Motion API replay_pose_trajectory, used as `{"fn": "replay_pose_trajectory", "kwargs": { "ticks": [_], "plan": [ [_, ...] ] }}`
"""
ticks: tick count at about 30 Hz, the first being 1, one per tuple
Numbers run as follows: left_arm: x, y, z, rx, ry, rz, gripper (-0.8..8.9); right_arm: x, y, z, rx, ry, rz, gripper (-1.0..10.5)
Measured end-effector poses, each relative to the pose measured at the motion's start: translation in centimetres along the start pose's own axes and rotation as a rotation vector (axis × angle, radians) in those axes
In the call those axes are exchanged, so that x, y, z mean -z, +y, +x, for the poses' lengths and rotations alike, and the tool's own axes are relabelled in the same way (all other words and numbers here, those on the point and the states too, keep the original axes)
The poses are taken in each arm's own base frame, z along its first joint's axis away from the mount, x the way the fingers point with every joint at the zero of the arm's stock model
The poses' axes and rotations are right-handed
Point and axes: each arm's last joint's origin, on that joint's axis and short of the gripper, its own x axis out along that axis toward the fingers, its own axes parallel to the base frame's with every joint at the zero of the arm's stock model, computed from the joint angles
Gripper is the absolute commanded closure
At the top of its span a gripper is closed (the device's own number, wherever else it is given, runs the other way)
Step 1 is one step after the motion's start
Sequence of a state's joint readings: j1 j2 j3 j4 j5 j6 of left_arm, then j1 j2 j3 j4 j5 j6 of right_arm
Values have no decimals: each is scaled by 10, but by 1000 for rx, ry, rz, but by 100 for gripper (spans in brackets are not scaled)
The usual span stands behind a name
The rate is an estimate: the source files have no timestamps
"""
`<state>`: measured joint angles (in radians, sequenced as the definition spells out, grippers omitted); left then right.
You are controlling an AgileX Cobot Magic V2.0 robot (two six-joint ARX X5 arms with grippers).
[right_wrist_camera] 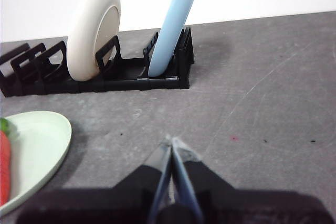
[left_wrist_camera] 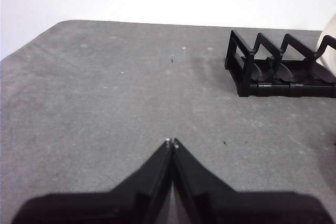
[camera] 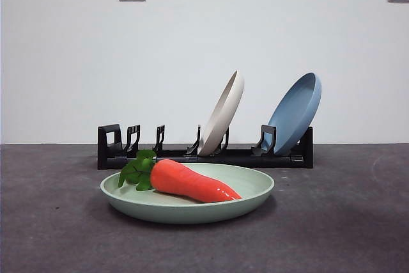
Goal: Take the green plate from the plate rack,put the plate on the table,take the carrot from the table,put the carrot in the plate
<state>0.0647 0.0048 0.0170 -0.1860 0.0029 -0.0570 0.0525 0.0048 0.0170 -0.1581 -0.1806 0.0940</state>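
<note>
In the front view the green plate [camera: 187, 200] lies flat on the counter [camera: 57, 234] at lower centre of the frame, with the carrot [camera: 192, 182] resting inside it, leaves toward the left rim and tip pointing right. Behind it the plate rack [camera: 204, 151] holds the cream-white plate [camera: 222, 114] and the blue plate [camera: 295, 112], both leaning in their slots; the left slots hold no plate.

The left tool [left_wrist_camera: 171, 142] has its jaws pressed together, holding nothing, above bare counter with the rack's end at the upper right of its view. The right tool [right_wrist_camera: 172, 141] is likewise pressed together and empty, with the plate's edge at the lower left of its view.

The task looks complete. The remaining risk is small: the glossy carrot could roll if the plate is knocked, most likely by the right arm, which is nearer it.
</note>
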Motion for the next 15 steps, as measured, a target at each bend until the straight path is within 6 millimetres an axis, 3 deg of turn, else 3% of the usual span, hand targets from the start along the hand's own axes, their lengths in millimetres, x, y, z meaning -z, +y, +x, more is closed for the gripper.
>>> {"fn": "replay_pose_trajectory", "kwargs": {
  "ticks": [15],
  "plan": [
    [0,0,0,0,0,0,817,0,0,0,1,0,30,946]
  ]
}}
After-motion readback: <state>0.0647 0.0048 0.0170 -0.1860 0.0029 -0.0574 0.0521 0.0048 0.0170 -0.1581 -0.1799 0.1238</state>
